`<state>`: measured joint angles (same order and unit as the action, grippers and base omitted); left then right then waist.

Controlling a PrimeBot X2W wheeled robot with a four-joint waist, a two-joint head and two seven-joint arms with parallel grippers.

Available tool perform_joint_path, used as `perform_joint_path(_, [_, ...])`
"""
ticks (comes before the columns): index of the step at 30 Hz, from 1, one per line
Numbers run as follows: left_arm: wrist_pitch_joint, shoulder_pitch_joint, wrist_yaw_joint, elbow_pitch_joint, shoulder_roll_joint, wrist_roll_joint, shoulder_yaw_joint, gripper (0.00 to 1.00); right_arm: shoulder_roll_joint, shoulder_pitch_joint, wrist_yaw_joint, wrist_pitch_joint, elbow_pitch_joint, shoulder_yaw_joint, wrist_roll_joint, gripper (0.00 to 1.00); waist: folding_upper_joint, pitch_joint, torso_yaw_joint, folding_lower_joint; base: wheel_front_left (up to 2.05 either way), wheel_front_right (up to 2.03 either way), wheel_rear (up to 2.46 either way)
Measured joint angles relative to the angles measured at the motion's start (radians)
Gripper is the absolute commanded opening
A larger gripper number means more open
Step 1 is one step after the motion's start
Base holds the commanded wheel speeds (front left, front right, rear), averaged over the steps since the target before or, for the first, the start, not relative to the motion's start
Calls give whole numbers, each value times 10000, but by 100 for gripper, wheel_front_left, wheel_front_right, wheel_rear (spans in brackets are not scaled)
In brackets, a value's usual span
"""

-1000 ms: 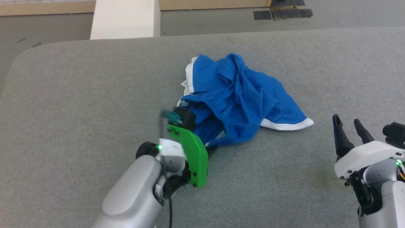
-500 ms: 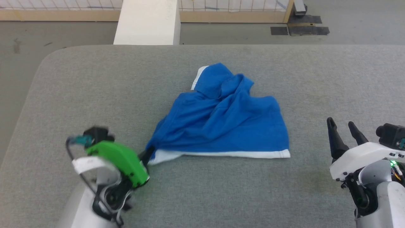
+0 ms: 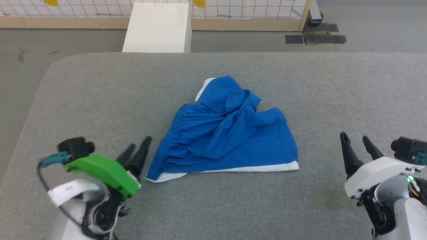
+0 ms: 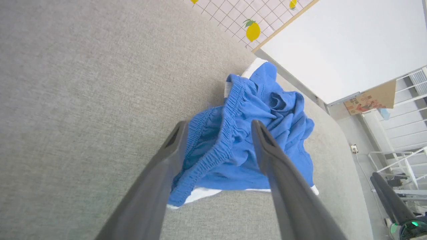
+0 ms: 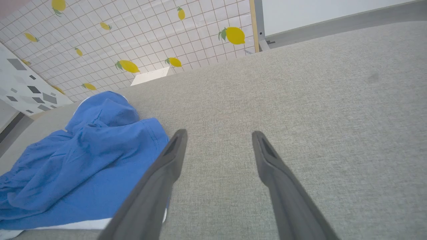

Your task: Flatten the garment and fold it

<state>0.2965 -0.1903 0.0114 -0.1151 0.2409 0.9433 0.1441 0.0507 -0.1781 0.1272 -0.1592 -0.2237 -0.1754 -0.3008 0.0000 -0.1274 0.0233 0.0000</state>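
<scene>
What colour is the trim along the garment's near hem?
White trim on the blue garment; the head view shows it best.

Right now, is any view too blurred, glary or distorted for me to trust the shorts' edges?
Head view: even light, no glare, the garment has crisp edges; there is a slight smear behind the left gripper, at its wrist. Left wrist view: wide-angle stretch, fingers soft up close, waistband sharp. Right wrist view: fingers soft too, table weave clear.

Garment (image 3: 230,136) on table (image 3: 100,100), left claw (image 3: 140,142) beside
</scene>
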Motion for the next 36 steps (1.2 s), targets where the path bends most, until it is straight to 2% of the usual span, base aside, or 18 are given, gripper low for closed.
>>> perform_joint_path(6, [-2128, 1000, -485, 318, 443, -1471, -94, 100, 0, 367, 0, 15, 121, 36, -69, 100, 0, 157, -18, 0, 0, 0, 0])
perform_joint_path(11, [-3766, 1413, -587, 288, 545, -2838, 207, 100, 0, 588, 0, -151, 330, 253, 82, 100, 0, 196, -16, -1, 0, 0, 0])
perform_joint_path(14, [-4351, 1468, -585, 219, 537, -3208, 328, 100, 10, 605, 0, -512, 520, 527, 387, 100, 0, 174, 8, 0, 0, 0, 0])
perform_joint_path(19, [-4874, 1474, -539, 142, 535, -3662, 430, 100, 6, 559, 0, -1939, 830, 1377, 1208, 100, 0, 88, 26, 0, 0, 0, 0])
perform_joint_path(22, [-4966, 1465, -460, 113, 533, -3772, 497, 100, -4, 236, 0, -3292, 901, 1927, 1724, 100, 0, -13, 27, 0, 0, 0, 0])
perform_joint_path(27, [-5022, 1378, -443, 88, 489, -3973, 631, 100, -2, -546, 0, -4959, 773, 2343, 2382, 100, 0, -214, 142, 0, 0, 0, 0])
perform_joint_path(30, [-5066, 1270, -443, 81, 464, -3992, 679, 100, -4, -876, 0, -5515, 454, 2602, 2675, 100, 0, -372, 241, 0, 0, 0, 0])
perform_joint_path(36, [-5095, 968, -456, 4, 389, -3994, 788, 100, -6, -1326, 0, -5891, -322, 2790, 2970, 100, 0, -732, 471, 0, 0, 0, 0])
